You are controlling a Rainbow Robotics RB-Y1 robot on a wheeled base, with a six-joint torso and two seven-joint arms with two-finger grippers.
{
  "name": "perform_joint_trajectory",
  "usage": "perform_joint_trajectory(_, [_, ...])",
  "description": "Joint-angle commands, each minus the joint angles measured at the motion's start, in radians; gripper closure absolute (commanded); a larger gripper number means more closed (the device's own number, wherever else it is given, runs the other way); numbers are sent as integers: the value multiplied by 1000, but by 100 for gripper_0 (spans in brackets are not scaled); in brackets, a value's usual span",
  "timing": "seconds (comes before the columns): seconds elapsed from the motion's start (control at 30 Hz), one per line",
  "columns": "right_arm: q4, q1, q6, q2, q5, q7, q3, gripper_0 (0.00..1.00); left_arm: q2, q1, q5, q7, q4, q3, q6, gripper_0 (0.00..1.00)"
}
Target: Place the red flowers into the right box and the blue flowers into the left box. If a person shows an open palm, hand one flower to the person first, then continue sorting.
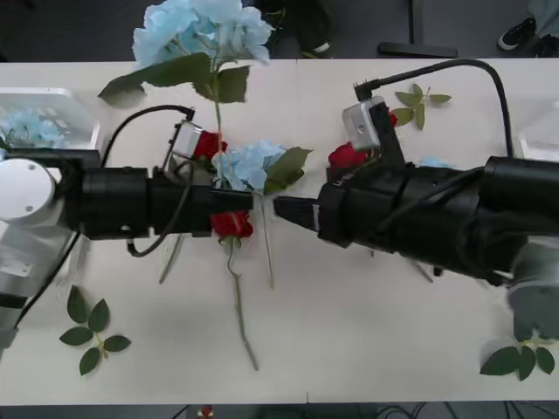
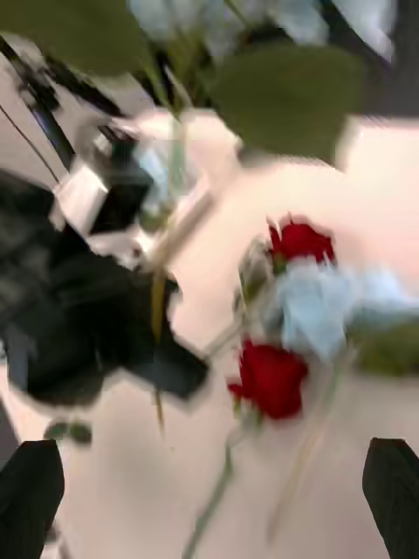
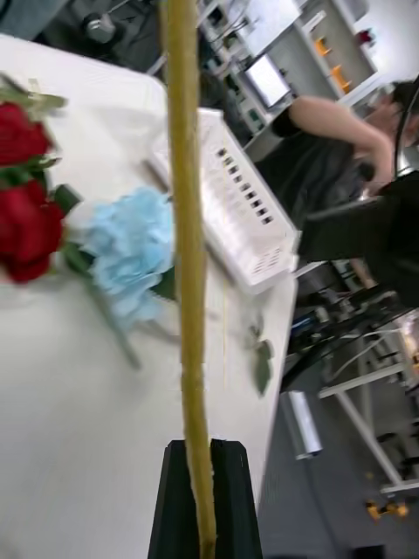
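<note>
At mid-table, red flowers (image 1: pixel 231 224): three blooms show plainly, two beside the left arm and one at the right arm's far side; a fourth red speck lies farther right, beyond that.
Blue flowers (image 1: pixel 201 30): four counted. One is raised at the far edge, one lies between the arms, one sits in the left box, and a sliver shows behind the right arm.
Left gripper (image 3: pixel 202 450): black fingers pinched on the raised blue flower's stem, at centre.
Right gripper (image 2: pixel 209 489): fingers wide apart, holding nothing, just right of the left gripper.
Left box (image 1: pixel 83 109): far left.
Right box (image 1: pixel 541 131): far right, partly seen.
Leaf sprigs (image 1: pixel 92 327): three, loose on the table (image 1: pixel 367 332).
</note>
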Motion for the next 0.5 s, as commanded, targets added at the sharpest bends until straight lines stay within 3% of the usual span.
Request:
perform_joint_trajectory(0.03, [-107,-32,132,0,-101,-134,-156,0,97,-5,-64,117,-30,78,63,100])
perform_joint_trajectory(0.3, [-171,-78,669,-30,-301,-269,-455,0,220,-5,-323,349,-30,292,287,100])
perform_joint_trajectory(0.5, [-55,-81,879,-59,-331,-194,-480,0,276,-5,-490,462,-32,383,403,100])
